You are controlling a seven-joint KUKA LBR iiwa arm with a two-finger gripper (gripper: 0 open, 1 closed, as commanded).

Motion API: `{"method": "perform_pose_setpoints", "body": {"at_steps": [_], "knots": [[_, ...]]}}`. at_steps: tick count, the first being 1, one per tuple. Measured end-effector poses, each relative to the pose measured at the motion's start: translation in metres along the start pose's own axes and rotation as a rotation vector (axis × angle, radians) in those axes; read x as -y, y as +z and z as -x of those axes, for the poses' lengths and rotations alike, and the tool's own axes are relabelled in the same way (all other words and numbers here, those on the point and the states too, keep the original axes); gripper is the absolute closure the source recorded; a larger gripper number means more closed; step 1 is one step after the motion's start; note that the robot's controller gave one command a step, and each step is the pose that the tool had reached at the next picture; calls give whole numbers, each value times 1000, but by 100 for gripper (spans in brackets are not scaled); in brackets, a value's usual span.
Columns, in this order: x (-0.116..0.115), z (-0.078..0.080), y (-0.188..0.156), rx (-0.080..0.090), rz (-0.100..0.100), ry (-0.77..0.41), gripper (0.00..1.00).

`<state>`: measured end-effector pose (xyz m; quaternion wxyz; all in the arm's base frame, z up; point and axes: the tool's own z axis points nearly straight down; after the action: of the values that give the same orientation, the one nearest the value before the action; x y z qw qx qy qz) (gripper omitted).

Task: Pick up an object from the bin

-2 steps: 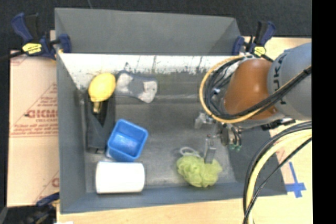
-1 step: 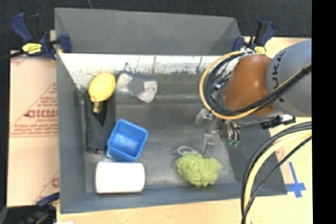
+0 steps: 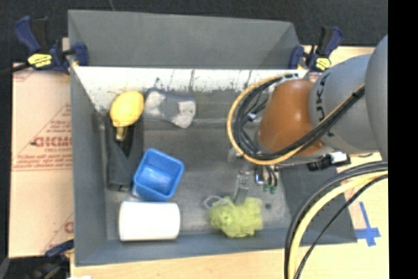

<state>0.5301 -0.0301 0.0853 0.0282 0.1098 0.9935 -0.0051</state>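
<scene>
My gripper (image 3: 243, 184) hangs below the orange-covered wrist in the right half of the bin, near the front. Just below it and slightly left lies a yellow-green fuzzy lump (image 3: 236, 217) on the bin floor, close to the front wall. The gripper's tip is right above the lump's upper edge; whether they touch I cannot tell. A blue square cup (image 3: 157, 174) stands upright further left, with a white cylinder (image 3: 149, 220) in front of it.
A yellow lemon-shaped thing (image 3: 127, 108) rests on a black block (image 3: 121, 157) along the left wall. A crumpled clear-grey piece (image 3: 177, 110) lies at the back wall. The arm and its cables cover the bin's right side.
</scene>
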Motion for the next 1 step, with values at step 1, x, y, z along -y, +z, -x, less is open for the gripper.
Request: {"method": "perform_pose_setpoints", "body": {"at_steps": [1], "knots": [[18, -18, 5, 18, 4, 50, 0]]}}
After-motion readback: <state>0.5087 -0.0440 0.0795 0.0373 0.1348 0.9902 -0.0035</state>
